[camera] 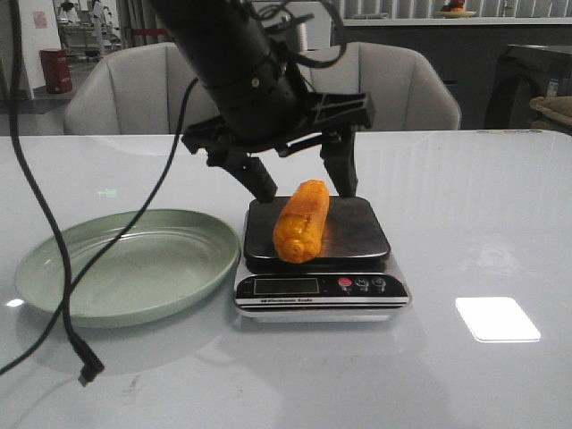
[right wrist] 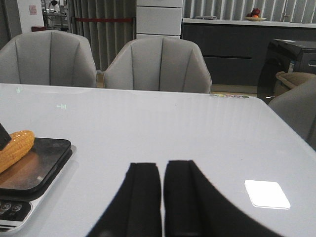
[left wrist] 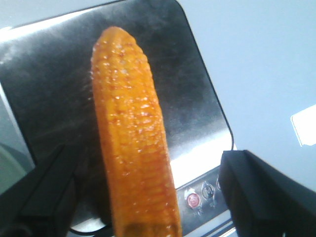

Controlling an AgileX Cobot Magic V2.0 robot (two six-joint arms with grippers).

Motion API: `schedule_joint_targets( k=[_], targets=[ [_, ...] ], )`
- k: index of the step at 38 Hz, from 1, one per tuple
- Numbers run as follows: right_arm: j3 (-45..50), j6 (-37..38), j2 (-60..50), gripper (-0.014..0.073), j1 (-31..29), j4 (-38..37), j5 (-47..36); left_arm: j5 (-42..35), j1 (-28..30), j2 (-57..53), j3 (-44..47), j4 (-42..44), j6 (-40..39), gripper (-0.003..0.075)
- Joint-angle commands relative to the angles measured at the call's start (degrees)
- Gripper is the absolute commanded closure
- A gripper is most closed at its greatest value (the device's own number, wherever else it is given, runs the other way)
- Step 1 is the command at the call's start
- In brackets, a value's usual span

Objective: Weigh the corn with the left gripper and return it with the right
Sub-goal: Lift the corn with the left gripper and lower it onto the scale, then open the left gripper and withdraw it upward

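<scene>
I am watching the tabletop, where the scale is carrying the corn lengthwise on its platform. The left claw is straddling it, spread wide; lifting carelessly risks rolling it off. The right claw is resting pinched together, empty.

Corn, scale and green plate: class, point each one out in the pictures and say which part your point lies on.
corn (camera: 302, 221), front view, middle of the cob.
scale (camera: 362, 234), front view, bare dark platform right of the cob.
green plate (camera: 54, 259), front view, left rim.
</scene>
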Motion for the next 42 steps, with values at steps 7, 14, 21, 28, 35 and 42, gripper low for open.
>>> schedule_joint_targets(
  k=[7,14,21,28,35,42],
  targets=[
    [0.4,-0.3,-1.1,0.0406,-0.4,-0.6,-4.9,-5.4,1.6,-14.4,6.0,1.4,-0.2,0.0134],
    [0.4,-0.3,-1.1,0.0407,-0.4,-0.6,-4.9,-8.9,2.8,-25.6,17.6,2.4,-0.2,0.0136],
    [0.4,-0.3,-1.1,0.0407,-0.4,-0.6,-4.9,-11.5,3.1,-36.5,28.0,5.6,-0.3,0.0136],
    [0.4,-0.3,-1.1,0.0407,-0.4,-0.6,-4.9,-11.9,3.4,-46.3,36.2,7.1,-0.3,0.0136],
    [0.4,-0.3,-1.1,0.0407,-0.4,-0.6,-4.9,-12.1,3.4,-57.6,43.5,8.6,-0.3,0.0136],
    [0.4,-0.3,-1.1,0.0407,-0.4,-0.6,-4.9,-11.9,3.4,-70.7,50.8,10.8,1.0,0.0136]
  ],
)
